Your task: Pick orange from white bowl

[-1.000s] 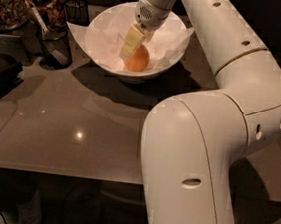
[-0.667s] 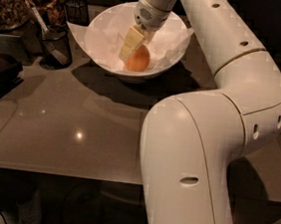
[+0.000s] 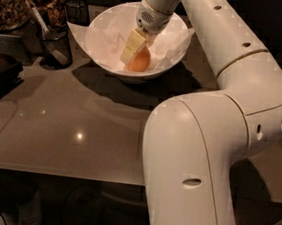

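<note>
Gripper down in the white bowl, at the orange

Nearest us we see the bulky white jointed robot arm, rising from the near right and bending back over the smooth grey-brown table. Farther on, the wide, deep white bowl stands on the table, lined with crinkled white paper that sticks out over its left rim. The smooth round orange lies in the near part of the bowl, on the paper. The cream two-finger gripper reaches down into the bowl and is at the orange's upper left side; we cannot tell how far it is open or whether it has hold of the fruit. Just left of the bowl stands a small black mesh cup, and at the far left a container of brown pieces.
</note>
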### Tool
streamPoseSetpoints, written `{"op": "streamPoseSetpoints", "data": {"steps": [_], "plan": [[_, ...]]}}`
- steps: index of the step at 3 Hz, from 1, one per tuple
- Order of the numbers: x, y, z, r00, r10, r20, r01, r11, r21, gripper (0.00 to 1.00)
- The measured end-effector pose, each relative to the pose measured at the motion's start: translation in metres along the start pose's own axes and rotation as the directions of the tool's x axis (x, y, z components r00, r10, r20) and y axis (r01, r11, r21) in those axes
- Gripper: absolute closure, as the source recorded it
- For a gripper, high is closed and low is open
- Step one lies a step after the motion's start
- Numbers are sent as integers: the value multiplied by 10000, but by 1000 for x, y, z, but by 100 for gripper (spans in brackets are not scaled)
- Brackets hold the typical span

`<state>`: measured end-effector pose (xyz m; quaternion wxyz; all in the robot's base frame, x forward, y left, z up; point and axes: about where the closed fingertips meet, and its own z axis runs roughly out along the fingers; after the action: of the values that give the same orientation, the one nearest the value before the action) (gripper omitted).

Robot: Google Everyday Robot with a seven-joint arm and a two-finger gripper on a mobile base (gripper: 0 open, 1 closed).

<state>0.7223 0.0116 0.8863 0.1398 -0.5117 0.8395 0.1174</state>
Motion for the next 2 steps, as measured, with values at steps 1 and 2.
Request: {"op": "streamPoseSetpoints", "data": {"steps": [1,2], "plan": [[10,-4,4,9996,276,-59,-276,9996,-64,24],[17,-6,13,9989,447,-156,-451,9987,-237,24]]}}
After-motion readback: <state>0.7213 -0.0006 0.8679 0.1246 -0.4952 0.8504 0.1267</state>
